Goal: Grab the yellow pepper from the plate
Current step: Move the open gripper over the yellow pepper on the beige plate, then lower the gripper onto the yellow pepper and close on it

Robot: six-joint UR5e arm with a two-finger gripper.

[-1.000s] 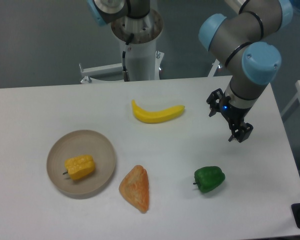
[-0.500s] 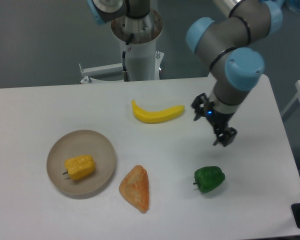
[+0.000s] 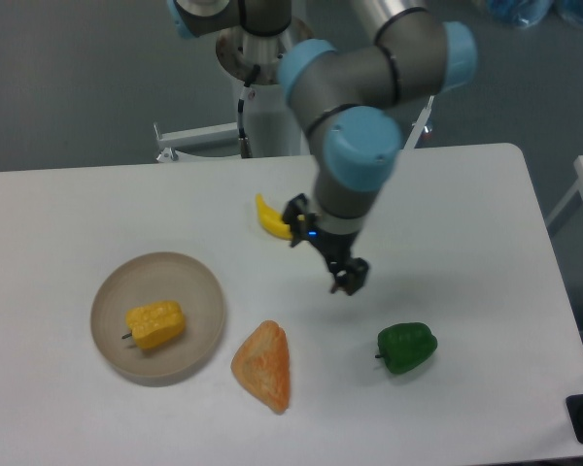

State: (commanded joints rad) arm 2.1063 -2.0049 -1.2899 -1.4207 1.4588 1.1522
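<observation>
The yellow pepper lies on its side in the middle of the plate, at the near left of the table, untouched and in the same spot as a second ago. The plate has not shifted either.

What has changed is the arm. The gripper has travelled leftward across the table — from the far right side, above the green pepper, to a position near the table's middle, just right of the banana, whose right half the arm now hides. It is empty. Its fingertips are apart: the claw is open.

Judgement: the approach is under way and not finished — the gripper is well apart from the plate, with the orange bread-like wedge lying near and between. Further travel to the left, then a descent over the pepper, appears to be needed before any grasp.
</observation>
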